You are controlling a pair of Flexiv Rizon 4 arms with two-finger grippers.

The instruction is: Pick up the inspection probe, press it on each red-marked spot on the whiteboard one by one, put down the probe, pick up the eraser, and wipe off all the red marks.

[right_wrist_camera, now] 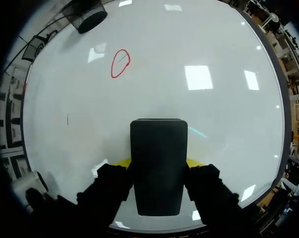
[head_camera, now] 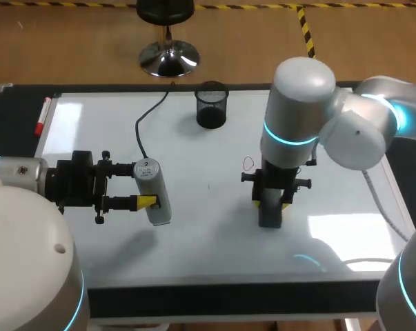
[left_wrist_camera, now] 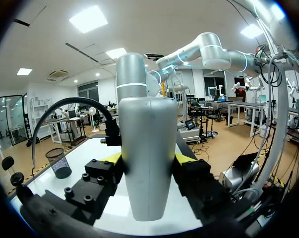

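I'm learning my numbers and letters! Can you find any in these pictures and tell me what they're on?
"2": on the round sticker at the end of the probe.
Tiny print under that number: too small to read.
Red marker: any print is too small to read.
Whiteboard: only a red circle, no letters.

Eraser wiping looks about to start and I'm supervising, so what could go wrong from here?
The eraser lies apart from the red mark, so a short stroke may miss it. A long stroke could knock the cup beyond it. The left gripper holds the probe over the whiteboard, and its cable might snag.
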